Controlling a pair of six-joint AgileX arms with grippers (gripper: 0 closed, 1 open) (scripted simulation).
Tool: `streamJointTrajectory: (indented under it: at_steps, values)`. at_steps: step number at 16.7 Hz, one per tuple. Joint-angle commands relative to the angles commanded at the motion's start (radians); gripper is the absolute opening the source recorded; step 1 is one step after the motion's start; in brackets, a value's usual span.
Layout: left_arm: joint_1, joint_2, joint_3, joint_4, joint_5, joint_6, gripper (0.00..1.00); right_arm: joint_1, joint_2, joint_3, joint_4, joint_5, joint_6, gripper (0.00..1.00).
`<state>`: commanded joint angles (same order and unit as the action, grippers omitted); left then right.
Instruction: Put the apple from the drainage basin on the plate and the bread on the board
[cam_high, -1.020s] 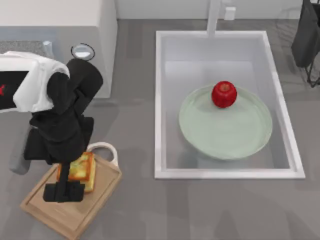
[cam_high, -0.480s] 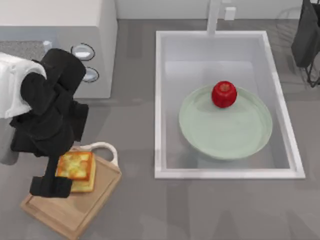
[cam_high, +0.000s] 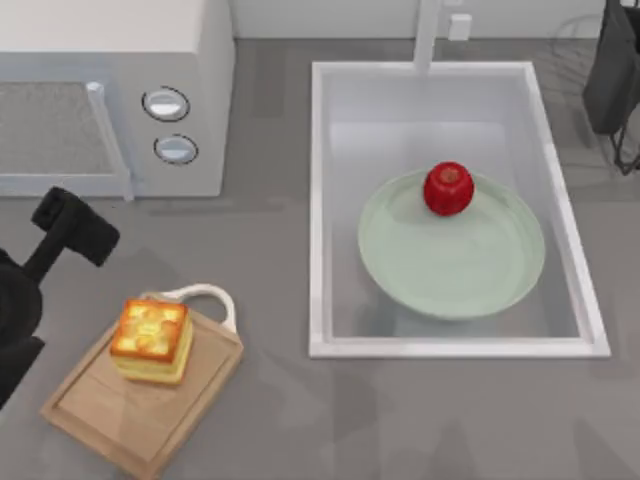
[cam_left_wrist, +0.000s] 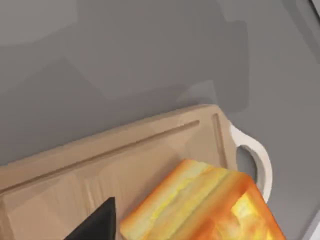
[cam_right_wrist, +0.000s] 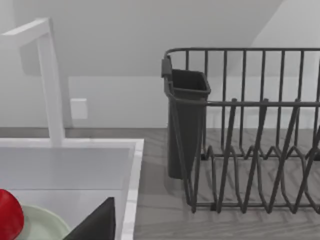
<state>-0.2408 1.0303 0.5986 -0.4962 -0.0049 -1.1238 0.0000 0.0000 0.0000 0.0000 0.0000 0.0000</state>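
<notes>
Grey countertop, white microwave at 11 o'clock. Thick golden-topped bread chunk (cam_high: 150, 341) sat on light wooden cutting board (cam_high: 140, 395), 7 o'clock. Glossy red apple (cam_high: 448, 188) lay on pale green round plate (cam_high: 452, 258) inside white sunken drainage basin (cam_high: 320, 210), 3 o'clock. Our left gripper (cam_left_wrist: 97, 225) hung just beside bread; our right gripper (cam_right_wrist: 97, 222) nearer apple. Fingers of both: cannot tell. We judged both placements done.

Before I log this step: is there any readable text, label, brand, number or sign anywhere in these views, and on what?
None: no readable text in any view.
The microwave has two round knobs, with no legible markings.
The bread, board, plate, apple, drainage basin and wire rack are all unmarked.
</notes>
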Motion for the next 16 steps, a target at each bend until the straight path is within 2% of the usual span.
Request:
streamJointTrajectory:
  at_steps: [5,8,12,16]
  values:
    - [0.106,-0.489,-0.297,0.192,0.008,0.582,1.00,0.000,0.000,0.000,0.000,0.000,0.000,1.00]
    - [0.165,-0.756,-0.444,0.316,0.008,0.854,1.00,0.000,0.000,0.000,0.000,0.000,0.000,1.00]
    - [0.224,-0.976,-0.568,0.454,0.006,1.071,1.00,0.000,0.000,0.000,0.000,0.000,0.000,1.00]
    - [0.241,-1.030,-0.599,0.496,0.005,1.124,1.00,0.000,0.000,0.000,0.000,0.000,0.000,1.00]
